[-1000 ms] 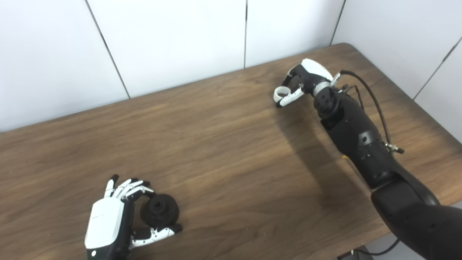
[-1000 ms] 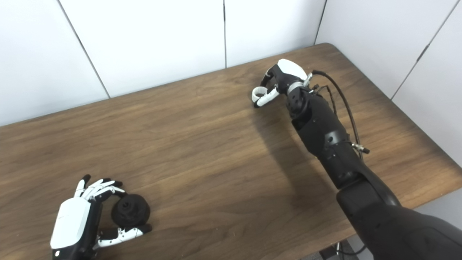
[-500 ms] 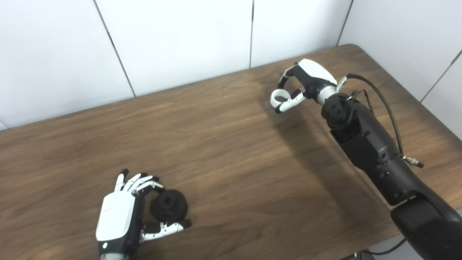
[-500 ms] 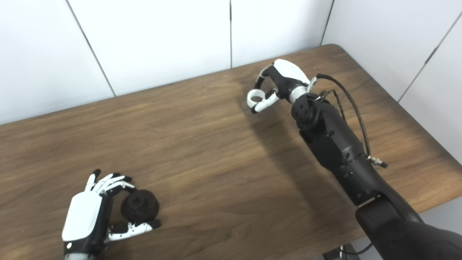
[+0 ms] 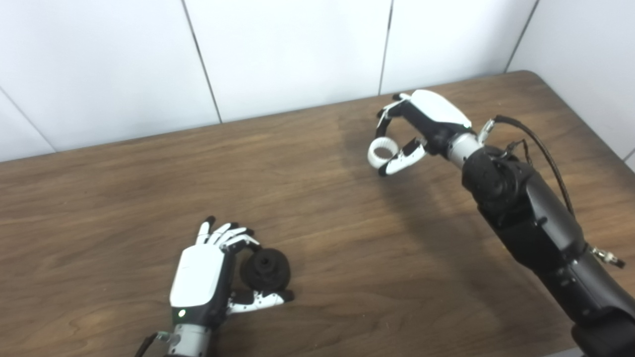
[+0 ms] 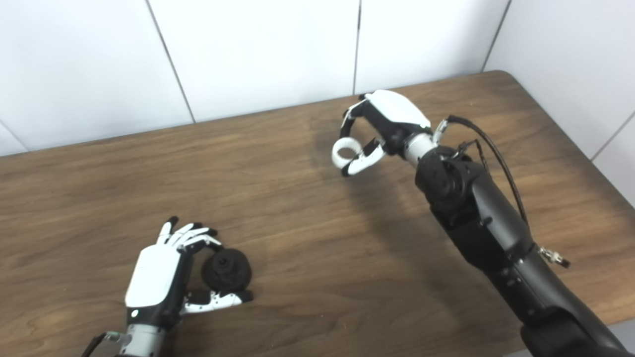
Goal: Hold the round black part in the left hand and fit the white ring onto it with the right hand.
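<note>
The round black part (image 5: 265, 268) sits low over the wooden table (image 5: 317, 238) at the front left, held between the fingers and thumb of my left hand (image 5: 206, 277). It also shows in the right eye view (image 6: 226, 268). My right hand (image 5: 421, 124) is over the back right of the table, shut on the white ring (image 5: 382, 151), pinched between fingertip and thumb and lifted off the surface. The ring also shows in the right eye view (image 6: 346, 149). The two hands are far apart.
White wall panels (image 5: 297, 49) stand right behind the table's back edge and along its right side. A black cable (image 5: 540, 148) loops off my right forearm. The table's right corner is rounded.
The camera has shifted, so the whole scene slid right. My right hand has lifted the white ring off the table and brought it a little toward the middle. My left hand keeps its hold.
</note>
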Controlling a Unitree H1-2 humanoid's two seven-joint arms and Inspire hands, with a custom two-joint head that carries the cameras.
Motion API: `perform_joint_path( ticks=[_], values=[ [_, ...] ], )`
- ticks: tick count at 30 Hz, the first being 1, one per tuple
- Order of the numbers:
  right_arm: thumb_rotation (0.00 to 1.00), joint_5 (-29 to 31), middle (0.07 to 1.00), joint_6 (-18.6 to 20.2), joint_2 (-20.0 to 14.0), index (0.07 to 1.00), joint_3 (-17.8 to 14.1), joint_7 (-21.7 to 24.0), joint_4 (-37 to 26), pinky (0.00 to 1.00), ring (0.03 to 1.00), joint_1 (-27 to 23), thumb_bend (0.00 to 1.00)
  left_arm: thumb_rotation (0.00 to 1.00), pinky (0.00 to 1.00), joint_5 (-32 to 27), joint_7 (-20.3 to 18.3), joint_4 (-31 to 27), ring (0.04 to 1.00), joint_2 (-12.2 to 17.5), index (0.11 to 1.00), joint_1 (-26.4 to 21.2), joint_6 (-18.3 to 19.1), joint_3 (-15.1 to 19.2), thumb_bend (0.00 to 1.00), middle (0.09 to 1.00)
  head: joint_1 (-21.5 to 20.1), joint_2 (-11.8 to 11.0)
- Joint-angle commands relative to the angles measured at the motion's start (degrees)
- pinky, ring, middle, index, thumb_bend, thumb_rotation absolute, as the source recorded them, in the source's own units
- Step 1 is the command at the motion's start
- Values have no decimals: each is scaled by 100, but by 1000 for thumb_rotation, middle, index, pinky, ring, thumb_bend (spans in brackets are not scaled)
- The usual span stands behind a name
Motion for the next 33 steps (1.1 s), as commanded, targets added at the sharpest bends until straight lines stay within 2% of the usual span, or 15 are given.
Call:
perform_joint_path(
  ticks=[1, 7, 13, 16, 25, 33],
  values=[
    [129, 11, 803, -78, 40, 485, -24, 2, -289, 967, 963, -78, 522, 53, 1000, 174, 10, 65, 866, -30, 485, -9, 73, -80, 524, 767, 96, 9],
    [131, -57, 818, -62, 260, 485, 237, 331, -710, 947, 960, 84, 523, 54, 1000, 288, 48, 115, 873, -144, 484, -25, 197, -183, 524, 771, 319, 6],
    [131, -78, 818, -196, 391, 484, 544, 606, -1060, 978, 965, 219, 522, 56, 1000, 442, 89, 119, 872, -208, 484, -59, 297, -291, 525, 770, 460, 28],
    [130, -27, 814, -305, 469, 484, 610, 648, -1169, 981, 964, 291, 522, 56, 1000, 459, 74, 108, 869, -233, 484, -70, 330, -334, 525, 771, 534, 41],
    [131, -46, 831, -264, 810, 485, 845, 907, -1527, 1000, 986, 466, 522, 57, 1000, 541, 107, 156, 866, -294, 484, -110, 420, -447, 525, 772, 712, 55],
    [129, -83, 829, -230, 1077, 485, 929, 913, -1573, 1000, 991, 510, 521, 58, 1000, 571, 62, 147, 868, -329, 484, -121, 509, -498, 525, 771, 767, 71]
  ],
)
